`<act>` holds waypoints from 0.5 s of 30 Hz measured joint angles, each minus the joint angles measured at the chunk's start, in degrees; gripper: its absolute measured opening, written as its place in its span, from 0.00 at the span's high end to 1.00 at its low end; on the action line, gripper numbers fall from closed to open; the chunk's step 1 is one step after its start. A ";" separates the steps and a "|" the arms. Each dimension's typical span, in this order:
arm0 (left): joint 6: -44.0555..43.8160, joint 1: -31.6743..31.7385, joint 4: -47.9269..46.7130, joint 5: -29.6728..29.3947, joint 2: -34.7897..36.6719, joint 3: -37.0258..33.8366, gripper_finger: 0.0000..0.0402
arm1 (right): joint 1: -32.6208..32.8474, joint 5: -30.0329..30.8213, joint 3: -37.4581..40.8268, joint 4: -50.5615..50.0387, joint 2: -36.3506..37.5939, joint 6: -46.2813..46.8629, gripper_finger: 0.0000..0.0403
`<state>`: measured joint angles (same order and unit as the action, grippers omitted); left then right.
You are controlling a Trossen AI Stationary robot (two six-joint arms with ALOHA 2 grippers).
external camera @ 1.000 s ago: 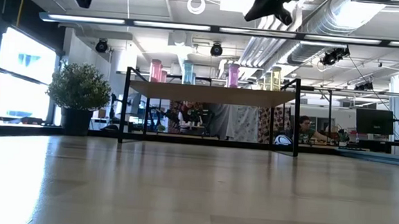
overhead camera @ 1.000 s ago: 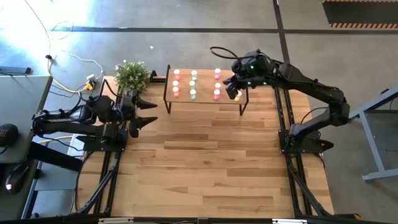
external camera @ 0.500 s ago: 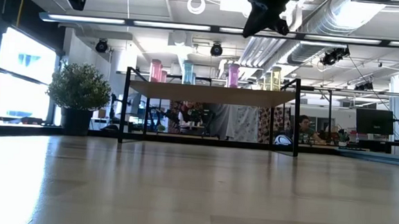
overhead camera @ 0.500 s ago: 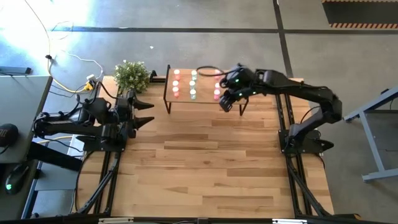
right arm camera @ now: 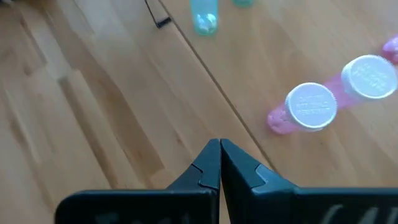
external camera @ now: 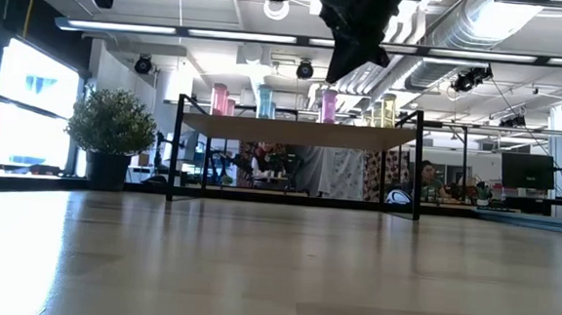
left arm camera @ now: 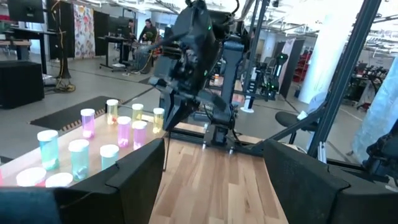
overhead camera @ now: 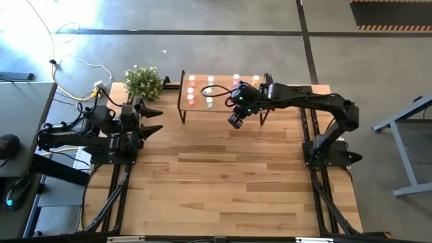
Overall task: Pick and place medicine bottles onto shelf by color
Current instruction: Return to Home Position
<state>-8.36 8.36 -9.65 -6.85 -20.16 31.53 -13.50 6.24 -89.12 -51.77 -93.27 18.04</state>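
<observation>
Right gripper (overhead camera: 234, 121), clenched on nothing, hangs above the shelf's (overhead camera: 223, 93) near edge, where bottles (overhead camera: 191, 90) stand in 4 rows. Best retreat high, clear of them. Left gripper (overhead camera: 154, 120) waits released, far left.

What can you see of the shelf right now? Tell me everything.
The shelf is a low stand with a light wood rectangular top on thin black legs, standing upright at the table's far edge beside a potted plant. Medicine bottles stand on it in colour columns: salmon-red, mint-green, pink, yellow. The shut right gripper hangs above its front edge, not touching.
</observation>
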 joint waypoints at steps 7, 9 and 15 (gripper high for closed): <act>0.02 0.00 -1.29 0.02 0.00 0.00 0.34 | -0.39 2.50 0.00 -0.48 -3.34 -1.90 1.00; 0.08 0.00 -1.50 0.02 0.00 0.00 0.34 | -0.37 2.53 0.00 -0.60 -3.61 -2.03 1.00; 1.65 0.00 -5.12 0.04 0.01 0.00 0.34 | 0.47 4.01 0.00 -2.76 -2.77 -2.27 1.00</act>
<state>-6.71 8.36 -14.77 -6.81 -20.15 31.53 -13.03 10.25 -89.12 -54.53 -96.04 15.77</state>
